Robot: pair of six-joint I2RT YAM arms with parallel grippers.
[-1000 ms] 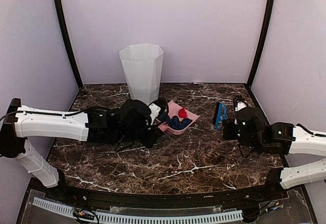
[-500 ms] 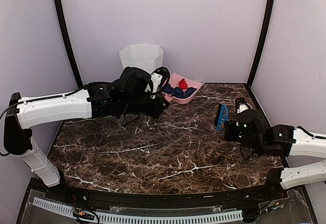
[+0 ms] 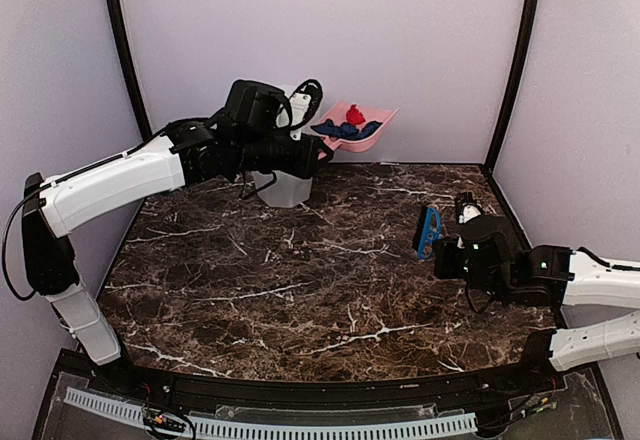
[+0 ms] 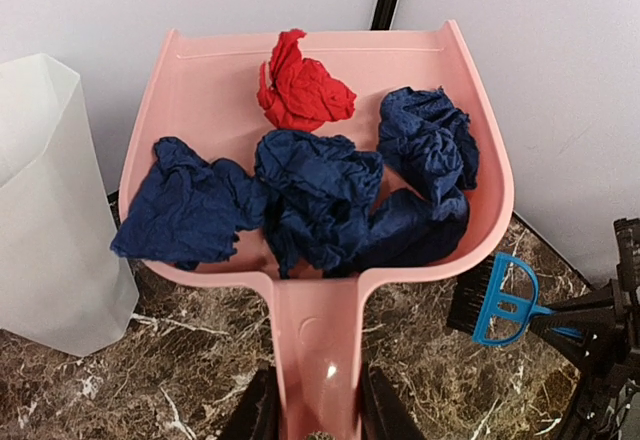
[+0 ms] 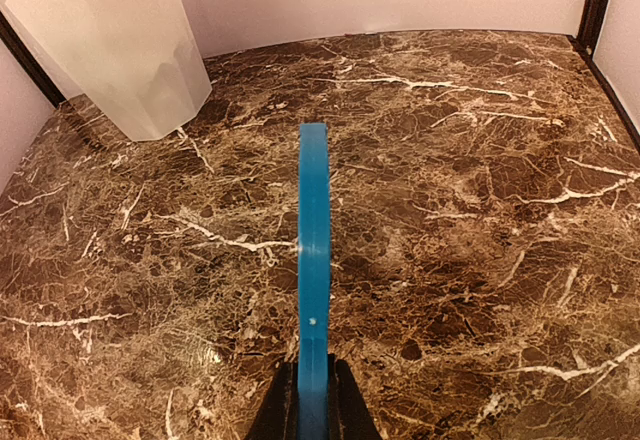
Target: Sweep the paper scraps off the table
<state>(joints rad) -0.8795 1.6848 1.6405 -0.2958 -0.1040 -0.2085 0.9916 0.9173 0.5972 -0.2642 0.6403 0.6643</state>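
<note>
At 12 o'clock the left end effector (image 4: 315, 412) clamped the pink dustpan (image 4: 472, 150) by its handle, with light, soft-looking paper scraps (image 4: 318, 192) heaped inside, best moved by pan. The right end effector (image 5: 313, 402) pinched the blue brush (image 5: 313, 222).

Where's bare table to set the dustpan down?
Bare: the table, middle and front, from the bin to the brush in the right gripper; the back right corner. Crowded: back left, where the left gripper holds the loaded dustpan up beside the bin.

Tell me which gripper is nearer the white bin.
Left. The left gripper holds the pink dustpan up beside the white bin; the right gripper, gripping the blue brush, sits low at the far right.
</note>
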